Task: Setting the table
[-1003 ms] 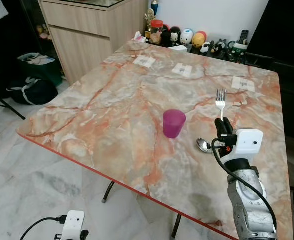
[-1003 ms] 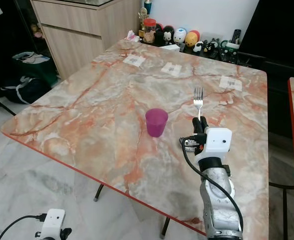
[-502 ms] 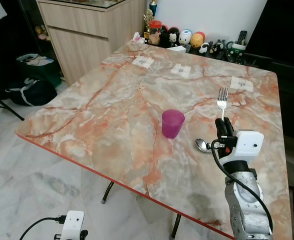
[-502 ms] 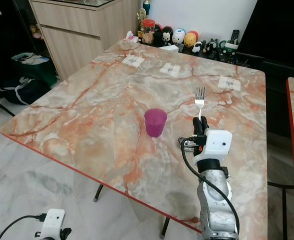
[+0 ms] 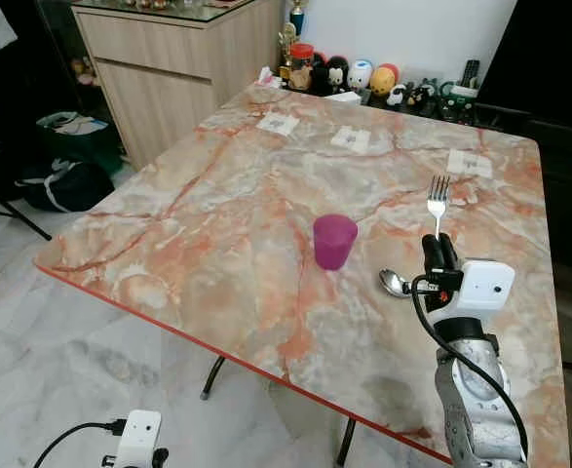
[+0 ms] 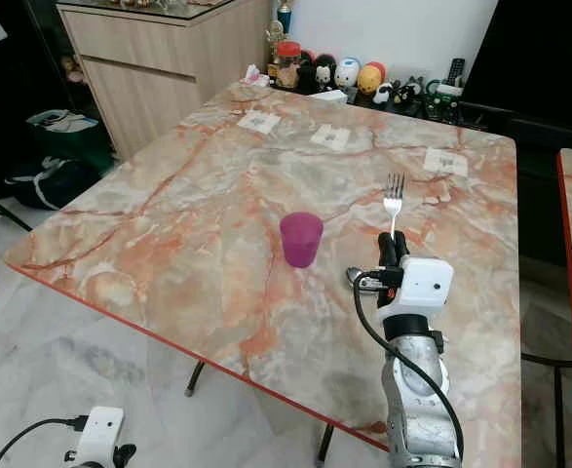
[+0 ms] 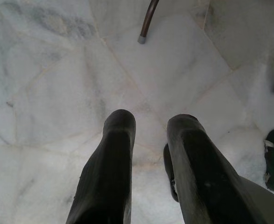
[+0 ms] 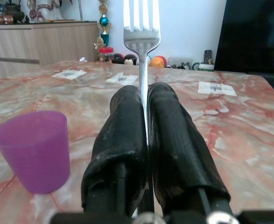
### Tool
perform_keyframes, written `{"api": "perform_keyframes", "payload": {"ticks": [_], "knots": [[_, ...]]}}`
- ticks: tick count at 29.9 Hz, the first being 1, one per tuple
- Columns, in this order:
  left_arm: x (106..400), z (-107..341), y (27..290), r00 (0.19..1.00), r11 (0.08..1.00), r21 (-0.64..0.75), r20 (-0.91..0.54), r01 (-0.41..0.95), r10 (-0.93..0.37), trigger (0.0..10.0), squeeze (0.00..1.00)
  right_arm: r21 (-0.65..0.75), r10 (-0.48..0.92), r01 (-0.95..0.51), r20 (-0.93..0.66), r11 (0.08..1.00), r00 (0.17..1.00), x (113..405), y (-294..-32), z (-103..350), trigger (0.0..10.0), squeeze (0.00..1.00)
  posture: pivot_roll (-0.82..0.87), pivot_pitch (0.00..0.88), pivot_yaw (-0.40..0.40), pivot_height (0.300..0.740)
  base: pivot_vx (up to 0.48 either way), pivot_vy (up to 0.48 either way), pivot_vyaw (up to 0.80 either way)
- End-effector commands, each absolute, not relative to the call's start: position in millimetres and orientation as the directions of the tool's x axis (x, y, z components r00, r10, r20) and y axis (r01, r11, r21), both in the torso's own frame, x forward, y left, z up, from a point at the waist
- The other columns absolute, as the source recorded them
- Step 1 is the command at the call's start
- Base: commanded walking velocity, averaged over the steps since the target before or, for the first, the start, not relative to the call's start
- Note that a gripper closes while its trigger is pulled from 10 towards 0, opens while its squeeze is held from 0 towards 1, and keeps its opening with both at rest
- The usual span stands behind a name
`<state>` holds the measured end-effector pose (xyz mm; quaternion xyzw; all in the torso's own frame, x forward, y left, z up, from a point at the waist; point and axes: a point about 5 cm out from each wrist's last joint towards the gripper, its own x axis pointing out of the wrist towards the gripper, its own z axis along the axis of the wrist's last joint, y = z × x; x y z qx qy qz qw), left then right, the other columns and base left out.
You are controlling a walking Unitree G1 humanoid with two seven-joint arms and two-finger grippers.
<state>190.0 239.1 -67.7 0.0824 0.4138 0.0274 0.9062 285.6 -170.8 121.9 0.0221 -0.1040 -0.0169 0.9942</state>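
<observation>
A silver fork [image 5: 438, 199] sticks out past my right gripper [image 5: 438, 246], which is shut on its handle, prongs pointing toward the far side of the marble table [image 5: 217, 224]. In the right wrist view the fork [image 8: 141, 32] rises between the two black fingers [image 8: 125, 135]. A purple cup [image 5: 334, 241] stands upright on the table, to the left of that gripper. A spoon [image 5: 395, 283] lies on the table just beside the gripper's left side. My left gripper [image 7: 148, 135] hangs low over the white floor, fingers slightly apart with nothing between them.
Three paper napkins [image 5: 352, 139] lie along the far half of the table. Small figurines and jars [image 5: 363, 76] crowd the far edge. A wooden cabinet [image 5: 169, 68] stands at the back left, bags [image 5: 57, 180] on the floor beside it. Table legs [image 5: 212, 375] stand below the near edge.
The right gripper with the fork has crept slightly back and to the right over the table. The camera has shifted a little; cup and spoon stay put.
</observation>
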Motion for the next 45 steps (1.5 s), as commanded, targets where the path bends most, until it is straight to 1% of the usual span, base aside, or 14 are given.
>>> {"api": "perform_keyframes", "payload": {"ticks": [1,9,15,31,45], "knots": [[188.4,-68.1,241.7,0.646,0.984,0.179,-0.753,0.02,0.124,10.0,0.0,0.041,-0.041,0.033,0.21,0.999,0.977,285.9,-171.9,121.6,10.0,0.0,0.05,0.001,-0.004,0.74,0.0,0.0,0.0],[187.8,-68.5,241.3,0.646,0.984,0.178,-0.753,0.017,0.125,10.0,0.0,0.041,-0.03,0.022,0.213,0.999,0.977,285.7,-169.1,121.0,10.0,0.0,0.05,0.002,-0.008,0.74,0.0,0.0,0.0],[189.4,-68.8,237.0,0.65,0.984,0.175,-0.751,0.028,0.116,10.0,0.0,0.036,-0.037,0.029,0.218,0.999,0.975,285.6,-173.2,122.6,10.0,0.0,0.04,0.0,-0.011,0.74,0.0,0.0,0.0],[190.0,-69.2,234.5,0.65,0.985,0.17,-0.751,0.023,0.114,10.0,0.0,0.048,-0.044,0.035,0.204,0.998,0.978,287.0,-174.0,120.5,10.0,0.0,0.05,0.0,-0.015,0.74,0.0,0.0,0.0],[190.1,-68.6,236.6,0.651,0.985,0.172,-0.75,0.022,0.117,10.0,0.0,0.045,-0.041,0.033,0.189,0.998,0.981,288.1,-173.4,118.4,10.0,0.0,0.05,0.0,-0.016,0.74,0.0,0.0,-0.74]]}}
